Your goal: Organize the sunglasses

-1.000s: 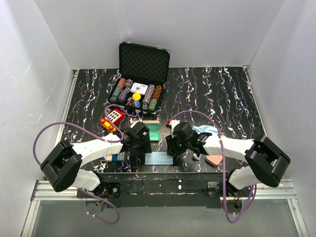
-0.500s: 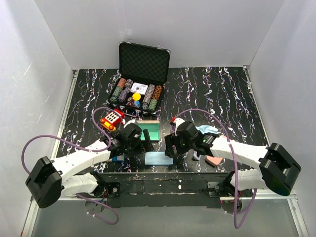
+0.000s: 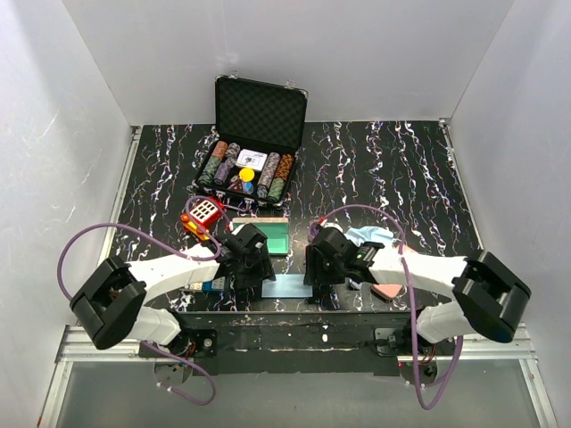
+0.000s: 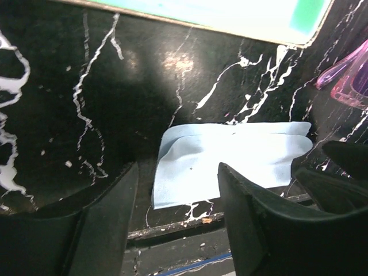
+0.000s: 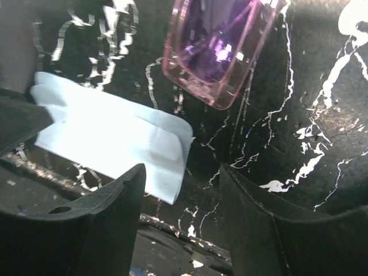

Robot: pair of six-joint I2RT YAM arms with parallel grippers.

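Jaws apart and empty, the left gripper (image 4: 178,172) and the right gripper (image 5: 183,172) hang low over a folded light blue cloth (image 3: 287,286) at the near edge of the black marbled table (image 3: 401,169), one at each end of it. Just past the cloth's corner, in front of the right gripper, the translucent purple sunglasses (image 5: 218,46) lie on the tabletop, touched by neither gripper. Farther back sit a green tray (image 3: 275,237), a red toy (image 3: 202,214) and an open case of poker chips (image 3: 254,134).
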